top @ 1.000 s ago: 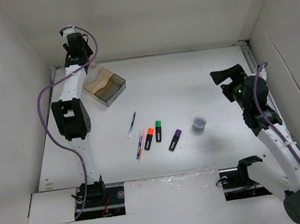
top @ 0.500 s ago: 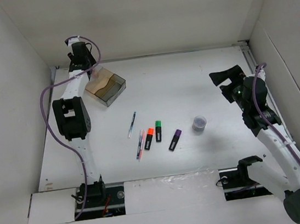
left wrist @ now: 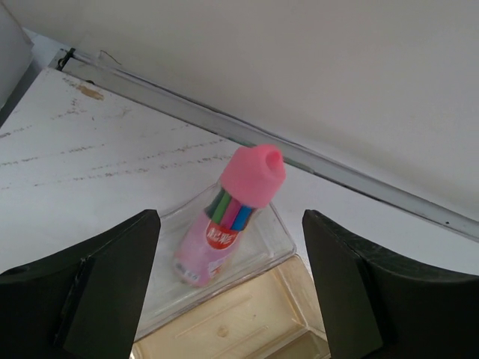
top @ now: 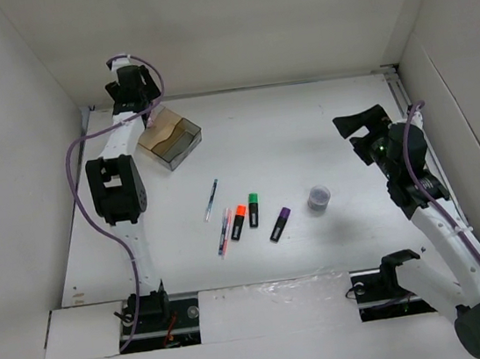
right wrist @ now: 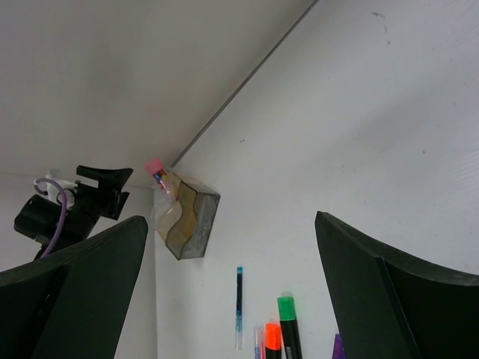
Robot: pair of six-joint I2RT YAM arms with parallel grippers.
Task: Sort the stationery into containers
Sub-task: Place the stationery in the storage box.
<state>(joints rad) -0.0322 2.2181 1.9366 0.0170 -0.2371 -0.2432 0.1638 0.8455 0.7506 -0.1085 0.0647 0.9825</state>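
I'm holding my left tool (left wrist: 230, 224) open, empty, facing the leaning pink-capped translucent bottle (left wrist: 236, 198) in the clear square plastic box (left wrist: 273, 239); clipping that cap risks toppling it.

Pink cap on the clear bottle (left wrist: 230, 218), green and blue showing inside. The box (top: 169, 141) is tan-tinted. Black bodies: orange highlighter (top: 238, 221), green highlighter (top: 253, 210), purple highlighter (top: 280, 225). White table (top: 329, 119), purple cable (top: 69, 175).

- Box (left wrist: 258, 254): clear glossy plastic, one compartment tan-tinted.
- Bottle (left wrist: 221, 233): translucent pink plastic, smooth matt pink cap.
- Worktop (left wrist: 90, 157): matt white, scuffed and faintly streaked.
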